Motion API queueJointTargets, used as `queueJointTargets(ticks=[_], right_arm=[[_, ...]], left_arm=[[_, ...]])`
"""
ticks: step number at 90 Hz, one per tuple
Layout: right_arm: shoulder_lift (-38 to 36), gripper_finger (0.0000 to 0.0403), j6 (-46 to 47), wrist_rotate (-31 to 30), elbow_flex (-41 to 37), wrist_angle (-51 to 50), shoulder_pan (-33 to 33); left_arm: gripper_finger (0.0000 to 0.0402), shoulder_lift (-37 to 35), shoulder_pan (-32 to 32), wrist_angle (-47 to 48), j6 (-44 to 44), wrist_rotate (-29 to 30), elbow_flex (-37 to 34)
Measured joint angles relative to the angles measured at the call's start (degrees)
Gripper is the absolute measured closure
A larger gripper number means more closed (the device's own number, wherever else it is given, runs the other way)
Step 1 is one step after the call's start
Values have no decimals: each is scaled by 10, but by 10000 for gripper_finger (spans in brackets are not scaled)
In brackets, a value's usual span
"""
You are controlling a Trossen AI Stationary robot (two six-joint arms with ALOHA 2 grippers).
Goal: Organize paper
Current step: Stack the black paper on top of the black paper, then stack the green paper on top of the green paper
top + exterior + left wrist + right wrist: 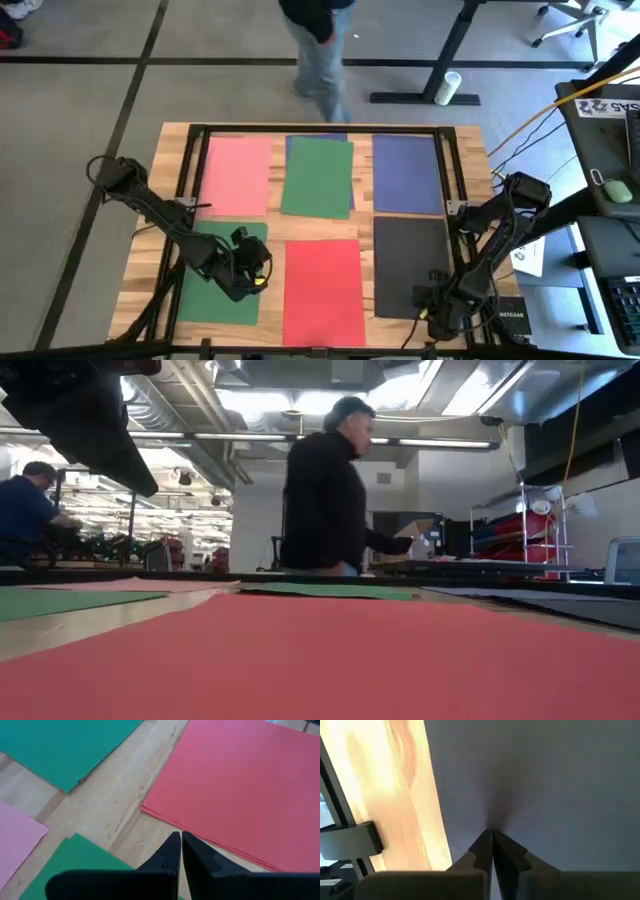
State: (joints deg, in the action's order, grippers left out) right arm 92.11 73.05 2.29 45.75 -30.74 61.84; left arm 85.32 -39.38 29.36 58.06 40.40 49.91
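- left gripper has its fingers pinched together with nothing between them, hanging over bare wood at the corner of the near green sheet, just beside the red sheet
- right gripper is clenched too, tips right at the black sheet near the table edge
- rest of the paper sits across the far row: pink sheet, another green sheet on top of a blue one, then the navy sheet
- a person stands past the far side of the table
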Motion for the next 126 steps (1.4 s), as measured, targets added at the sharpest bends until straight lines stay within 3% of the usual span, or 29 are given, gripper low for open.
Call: queueJointTargets(ticks=[21,54,69,81,101,126], right_arm=[[1,402,-23,23,21,-6,0],[1,402,-26,8,32,-94,-1],[1,402,-29,-4,32,-116,-17],[1,402,-48,-19,32,-125,-34],[1,402,-74,-43,32,-129,-55],[1,402,-86,-53,33,-130,-61]], left_arm=[[402,0,1,-2,-36,0,0],[393,0,80,-4,-279,1,0],[354,0,124,1,-390,-17,0],[314,4,155,2,-428,-52,0],[247,57,185,18,-470,-57,0],[201,138,236,14,-477,16,0]])
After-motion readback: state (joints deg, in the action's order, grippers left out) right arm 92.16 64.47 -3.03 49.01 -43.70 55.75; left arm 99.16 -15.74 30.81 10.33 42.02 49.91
